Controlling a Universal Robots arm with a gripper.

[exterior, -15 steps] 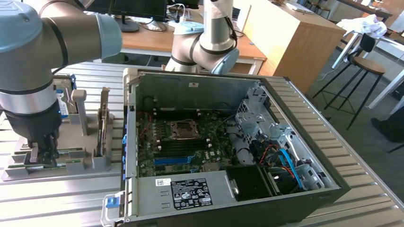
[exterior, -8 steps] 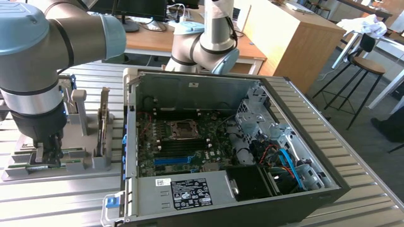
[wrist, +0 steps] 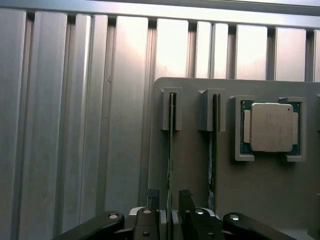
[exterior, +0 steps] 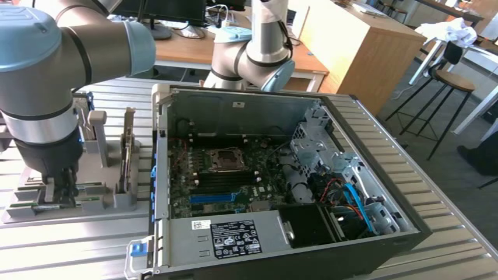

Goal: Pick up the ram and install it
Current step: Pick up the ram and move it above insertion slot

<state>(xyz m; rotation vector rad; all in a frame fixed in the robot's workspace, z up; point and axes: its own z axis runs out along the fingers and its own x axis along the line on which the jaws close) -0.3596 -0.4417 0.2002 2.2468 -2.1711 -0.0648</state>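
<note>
Wrist view first: looking straight down past the jaws, I see a thin green circuit-board stick of ram standing on its long edge in a slot of a flat grey plastic holder. The jaws are open, with one black fingertip on either side of the stick's middle. A narrow gap shows between each pad and the board, so nothing is gripped. A second green stick just like it stands on edge in the neighbouring slot, parallel to the first and apart from it. Past that one, a small square silver processor chip lies flat in its own bracketed pocket of the same holder. The holder rests on a ribbed aluminium tabletop.

From the exterior view, the grey and pale blue robot arm reaches down over the holder at that view's left, its dark end low among the upright posts. The second stick stands clear of it, on the side away from that view's camera. A black open-sided computer case lies just beside the holder on the tabletop. Inside it a dark motherboard faces up. The ram sits in the holder, not in the case.
</note>
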